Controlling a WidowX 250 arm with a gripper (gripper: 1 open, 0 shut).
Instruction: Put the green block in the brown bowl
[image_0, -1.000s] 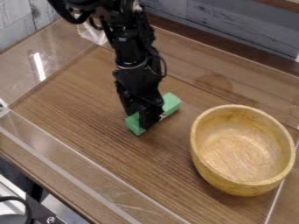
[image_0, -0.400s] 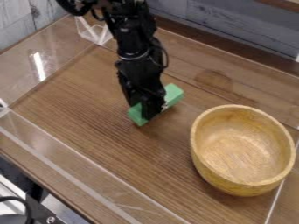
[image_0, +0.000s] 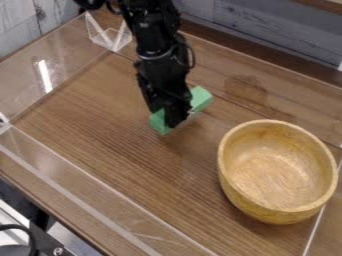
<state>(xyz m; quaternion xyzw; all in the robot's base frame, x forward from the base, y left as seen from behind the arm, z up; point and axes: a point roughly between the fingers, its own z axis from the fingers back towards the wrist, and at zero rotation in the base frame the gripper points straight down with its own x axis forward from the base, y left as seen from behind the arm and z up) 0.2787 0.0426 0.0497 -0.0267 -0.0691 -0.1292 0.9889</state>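
Camera is showing the fingers of the gripper (image_0: 174, 113) closing around the middle of the green block (image_0: 201, 99), pressing it from its long sides, so far as the dark parts allow a reading. That middle hold is making sense: the bar's weight is balancing on both sides, and the narrow width is suiting the grip. One end is poking out towards two o'clock, the other towards seven or eight, so the block is lying aslant in the picture. The exact contact of the pads is hiding behind the gripper's dark body, and whether the block is hanging free of the wooden table (image_0: 100, 165) or only just clearing it, I am not able to tell.

Farther out, the arm (image_0: 151, 48) is reaching in from eleven o'clock, keeping its bulk away from the goal. The brown bowl (image_0: 278, 190) is sitting at four o'clock from the fingers, well apart from the block, its broad mouth facing up and offering plenty of room for a bar at any slant. The task is now calling, I am judging, for carrying the block over there, high enough that its protruding ends are not catching the thick rim, and then letting go above the hollow.
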